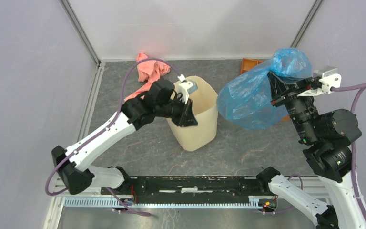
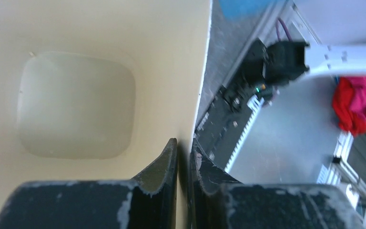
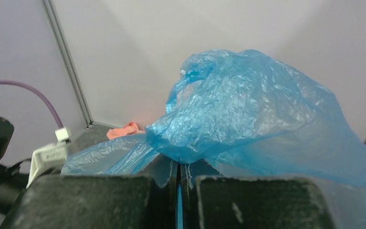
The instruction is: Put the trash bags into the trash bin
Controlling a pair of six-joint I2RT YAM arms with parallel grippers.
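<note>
Top view, read left to right.

- Pink cloth (image 1: 147, 71): crumpled on the grey table (image 1: 138, 143), at 11 o'clock from the bin, near the back wall. The left arm crosses over its near edge.
- Left gripper (image 1: 187, 113): at the trash bin (image 1: 198, 129), on the rim at about 6 o'clock. In the wrist view the left gripper (image 2: 184, 147) straddles the bin's (image 2: 100, 28) wall, one finger inside and one outside. The wall's edge runs down into the narrow slot between them. Jaws clenched on the bin wall.
- Trash bin: cream, stands mid-table, mouth up. Its pale rounded floor shows at 9 o'clock in the left wrist view.
- Blue trash bag (image 1: 248, 98): at 3 o'clock from the bin, its left edge meeting the bin's right edge in this view. It hangs bunched and puffed from the right gripper. Cannot tell whether its lower fold touches the table.
- Orange tray (image 1: 249, 63): at 1 o'clock from the bin, by the back wall, mostly hidden behind the bag.
- Right gripper (image 1: 275, 93): raised at the right side, fingers pointing toward 11 o'clock into the bag. In the wrist view the right gripper (image 3: 178, 168) has its jaws pressed together on a pinch of blue film, and the bag (image 3: 262, 109) billows above them from 10 to 3 o'clock.
</note>
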